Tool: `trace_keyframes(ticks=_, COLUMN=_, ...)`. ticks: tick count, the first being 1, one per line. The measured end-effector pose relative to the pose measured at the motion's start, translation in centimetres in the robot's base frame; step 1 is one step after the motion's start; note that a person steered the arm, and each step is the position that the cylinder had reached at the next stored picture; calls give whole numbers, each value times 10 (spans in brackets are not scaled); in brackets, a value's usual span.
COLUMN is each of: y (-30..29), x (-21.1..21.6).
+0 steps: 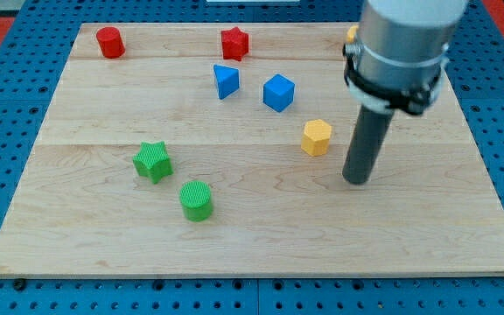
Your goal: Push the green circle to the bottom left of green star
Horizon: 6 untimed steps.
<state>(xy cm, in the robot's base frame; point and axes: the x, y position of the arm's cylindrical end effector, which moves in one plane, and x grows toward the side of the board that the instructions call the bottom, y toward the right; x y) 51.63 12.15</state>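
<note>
The green circle (196, 200) sits on the wooden board, just below and to the right of the green star (152, 161). My tip (355, 179) rests on the board at the view's right, far to the right of both green blocks and just right of and below the yellow hexagon (316, 137). The arm's grey body fills the upper right of the view.
A blue cube (278, 92) and a blue triangle (226, 80) lie in the upper middle. A red star (234, 43) and a red cylinder (108, 41) sit near the top edge. A second yellow block (352, 33) is mostly hidden behind the arm.
</note>
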Motion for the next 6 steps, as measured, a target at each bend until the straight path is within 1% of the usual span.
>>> trace_keyframes(ticks=1, y=-63, x=20)
trace_keyframes(ticks=2, y=-158, x=20)
trace_keyframes(ticks=3, y=-245, x=30)
trace_keyframes(ticks=4, y=-251, x=60)
trace_keyframes(ticks=5, y=-264, x=58)
trace_keyframes(ticks=6, y=-330, x=41)
